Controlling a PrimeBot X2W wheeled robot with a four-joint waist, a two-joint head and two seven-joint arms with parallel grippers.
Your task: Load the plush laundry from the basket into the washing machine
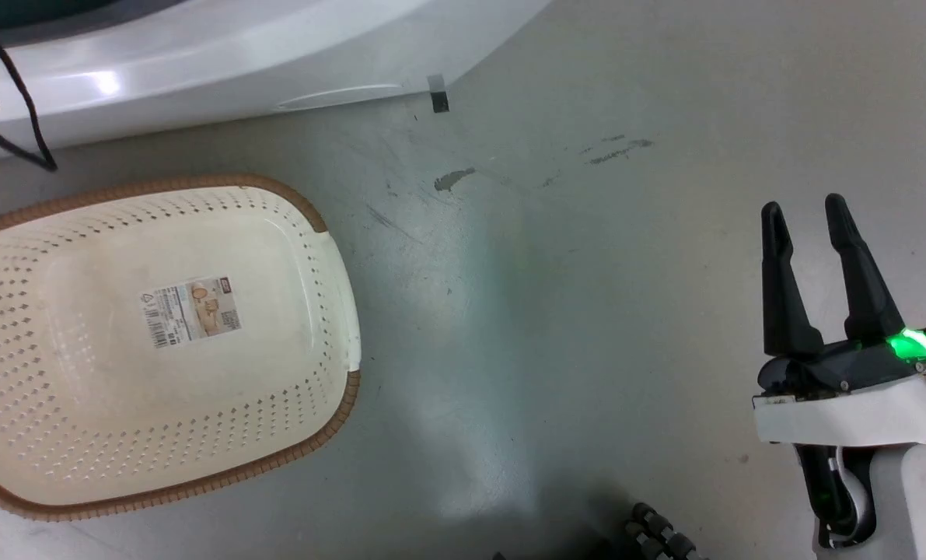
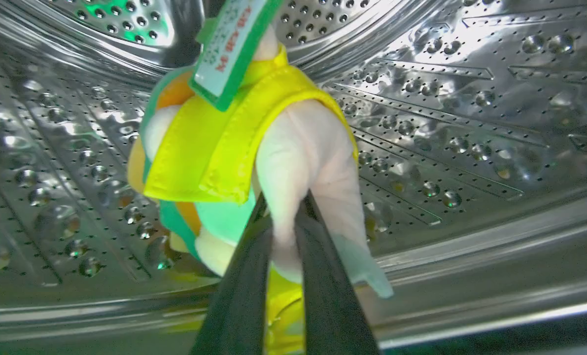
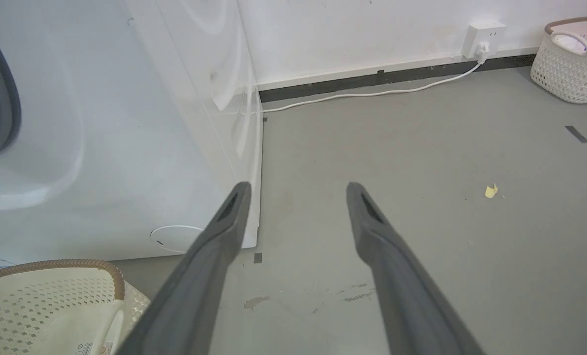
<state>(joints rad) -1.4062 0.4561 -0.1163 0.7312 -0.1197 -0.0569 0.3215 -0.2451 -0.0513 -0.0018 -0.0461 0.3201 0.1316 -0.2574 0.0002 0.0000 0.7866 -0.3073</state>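
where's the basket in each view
Head view: basket at lower left, empty, below the washing machine.
Right wrist view: basket corner at bottom left, in front of the washing machine.
Left wrist view: looks into the drum, where the left gripper holds the doll.
Shared landmark: the tape mark at the machine's corner, in the head and right wrist views.

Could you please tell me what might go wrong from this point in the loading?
The left pincer grips the plush doll by one pale limb only, inside the drum; the soft fabric might cling between the fingers and be dragged back out on withdrawal. Released here, it might land near the smooth rim band below, not deep inside.
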